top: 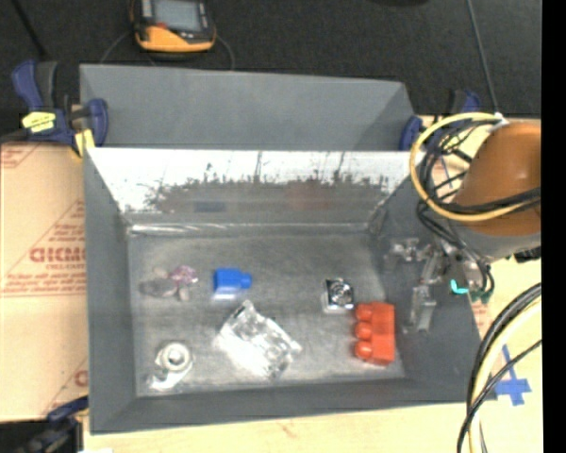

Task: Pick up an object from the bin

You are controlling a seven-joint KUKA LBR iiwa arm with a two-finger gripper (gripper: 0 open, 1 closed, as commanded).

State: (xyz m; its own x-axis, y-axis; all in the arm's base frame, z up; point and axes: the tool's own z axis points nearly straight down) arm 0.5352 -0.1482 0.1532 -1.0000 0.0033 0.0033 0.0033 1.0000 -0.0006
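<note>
My gripper (422, 302) hangs over the bin's right wall, low and close to the floor. Just left of it lies a red block with round studs (374, 332), near the front right corner; the two look apart. A small black and silver metal piece (338, 294) sits a little further left, behind the red block. Nothing shows in the gripper.
A crumpled clear plastic piece (258, 340) lies at the front middle, a blue block (230, 282) behind it. A pale pinkish clear thing (173, 280) and a round silver piece (173, 360) lie at the left. The arm with its orange cover and cables stands over the right rim.
</note>
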